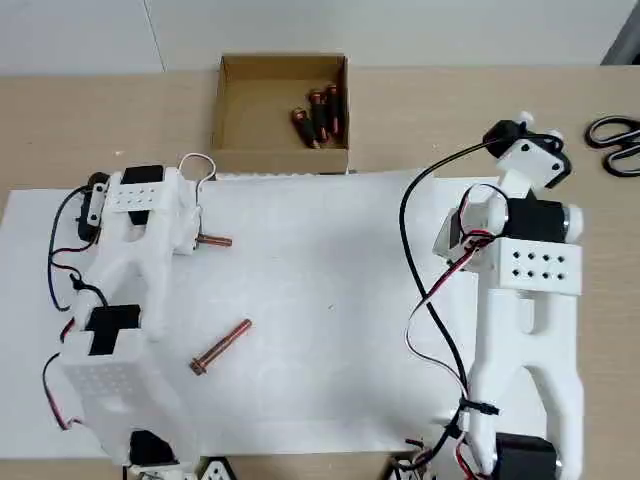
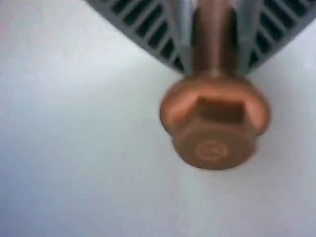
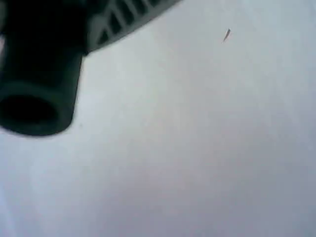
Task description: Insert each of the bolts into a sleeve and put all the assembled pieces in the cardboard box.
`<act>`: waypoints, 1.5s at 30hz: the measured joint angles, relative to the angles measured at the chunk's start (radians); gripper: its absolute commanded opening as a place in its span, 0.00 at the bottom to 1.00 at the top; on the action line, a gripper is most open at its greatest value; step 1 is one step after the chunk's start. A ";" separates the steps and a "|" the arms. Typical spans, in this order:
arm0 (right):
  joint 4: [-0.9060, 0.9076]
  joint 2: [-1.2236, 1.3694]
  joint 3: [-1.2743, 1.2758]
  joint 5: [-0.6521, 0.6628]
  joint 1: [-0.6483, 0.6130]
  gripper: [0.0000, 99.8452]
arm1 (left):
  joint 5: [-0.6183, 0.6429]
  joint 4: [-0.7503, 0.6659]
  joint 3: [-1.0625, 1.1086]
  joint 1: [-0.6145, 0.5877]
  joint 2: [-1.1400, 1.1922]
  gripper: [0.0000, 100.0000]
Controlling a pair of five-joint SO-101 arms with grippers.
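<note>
**Bolt in one gripper, sleeve in the other – now line them up**

Nearest the arm bases, a spare bolt (image 1: 222,346) lies slantwise on the white sheet (image 1: 330,400), untouched. Farther up the sheet, the left gripper (image 2: 215,54) is clamped tight on the shank of a second bolt (image 2: 215,123), whose flanged head sticks out past the fingertips. The right gripper (image 3: 69,34) appears closed around a black sleeve (image 3: 37,98), open bore showing, above bare sheet. The two arms stand well apart.

The step in hand is mating bolt and sleeve. To do it well, I judge, the two axes should be brought onto one line before any push, with a slow approach and a firm grip. The free end is the head – so the shank tip may need freeing first, by a re-grip.

Beyond the sheet's far edge, the cardboard box (image 1: 228,110) already holds a few assembled pieces (image 1: 318,112). Scissors (image 1: 615,140) lie off to one side.
</note>
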 measured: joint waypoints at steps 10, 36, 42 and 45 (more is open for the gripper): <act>0.000 0.000 0.000 0.000 0.000 0.00 | -0.012 0.187 -0.167 -0.017 0.035 0.01; 0.183 -0.356 0.000 0.048 -0.227 0.00 | -0.646 0.557 -1.008 0.094 0.048 0.01; 0.195 -0.555 0.011 0.110 -0.239 0.00 | -0.776 0.557 -1.039 0.178 -0.146 0.01; 0.198 -0.666 0.080 0.157 -0.239 0.00 | -0.822 0.557 -0.990 0.284 -0.318 0.01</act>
